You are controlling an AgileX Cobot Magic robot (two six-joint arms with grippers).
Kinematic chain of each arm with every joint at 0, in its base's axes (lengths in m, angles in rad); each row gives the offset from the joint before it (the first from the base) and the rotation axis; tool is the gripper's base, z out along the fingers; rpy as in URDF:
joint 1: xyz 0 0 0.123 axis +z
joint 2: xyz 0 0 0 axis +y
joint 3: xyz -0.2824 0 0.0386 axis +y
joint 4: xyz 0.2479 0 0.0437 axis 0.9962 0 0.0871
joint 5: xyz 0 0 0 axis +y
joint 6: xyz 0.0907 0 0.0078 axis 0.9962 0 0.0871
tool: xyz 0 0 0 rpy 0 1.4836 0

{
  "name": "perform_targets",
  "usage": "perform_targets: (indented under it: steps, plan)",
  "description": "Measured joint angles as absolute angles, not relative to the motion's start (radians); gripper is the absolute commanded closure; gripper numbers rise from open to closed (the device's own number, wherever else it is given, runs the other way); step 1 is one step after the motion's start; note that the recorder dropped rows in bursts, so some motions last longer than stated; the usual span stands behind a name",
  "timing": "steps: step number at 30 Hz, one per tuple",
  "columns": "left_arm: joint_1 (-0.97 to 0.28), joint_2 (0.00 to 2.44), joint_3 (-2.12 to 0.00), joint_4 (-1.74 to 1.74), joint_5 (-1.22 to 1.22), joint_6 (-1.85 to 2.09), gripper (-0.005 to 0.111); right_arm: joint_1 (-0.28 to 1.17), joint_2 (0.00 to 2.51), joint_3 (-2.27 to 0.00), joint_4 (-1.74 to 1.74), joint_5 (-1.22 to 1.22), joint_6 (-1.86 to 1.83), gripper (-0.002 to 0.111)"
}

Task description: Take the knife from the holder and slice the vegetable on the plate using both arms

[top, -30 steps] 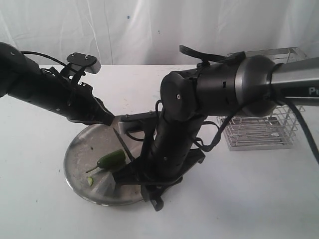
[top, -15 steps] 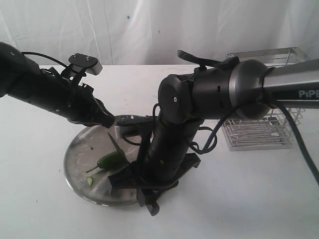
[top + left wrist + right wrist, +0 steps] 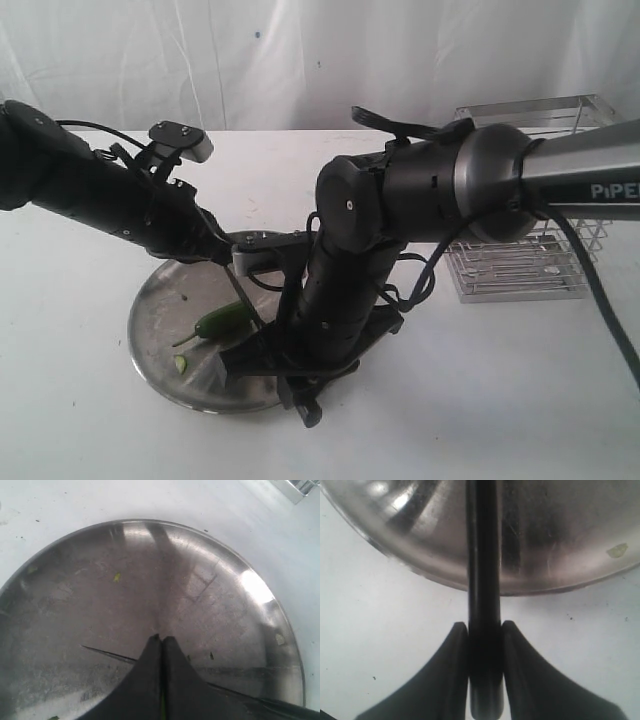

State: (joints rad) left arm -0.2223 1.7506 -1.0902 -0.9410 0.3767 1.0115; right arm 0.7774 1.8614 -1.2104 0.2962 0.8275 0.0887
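Exterior view takes in the whole scene: the plate [image 3: 160, 335] sits on the white table [image 3: 500, 400], with the vegetable [image 3: 222, 320] lying on it and a small green slice [image 3: 180, 364] near the plate's front rim. The knife [image 3: 240, 293] slants down over the plate, its tip up by the left gripper's fingers; whether blade and vegetable touch cannot be told here. The right arm [image 3: 400, 200] bends down over the plate's right edge, hiding its own jaws. The left arm [image 3: 100, 195] reaches in over the plate's far rim. The holder [image 3: 530, 250] stands well apart on the table, behind the right arm.

Left wrist view shows what the exterior hides: the left gripper [image 3: 161, 645] has its jaws pressed together with nothing clearly between them, hanging above the bare scratched plate [image 3: 200, 580]. A thin dark line crosses the plate near the fingertips; I cannot say what it is.

Right wrist view shows the right gripper [image 3: 484, 630] with jaws clamped on the knife [image 3: 483, 555], whose black handle runs out over the plate's rim [image 3: 420, 575].
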Motion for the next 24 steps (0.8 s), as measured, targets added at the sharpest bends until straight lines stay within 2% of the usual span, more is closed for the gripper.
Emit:
perform_targets:
  steps: [24]
  plan:
    - [-0.222, 1.811, -1.090, -0.953, 0.401, 1.062, 0.107, 0.777, 1.861, -1.210, 0.293, 0.828, 0.091, 0.108]
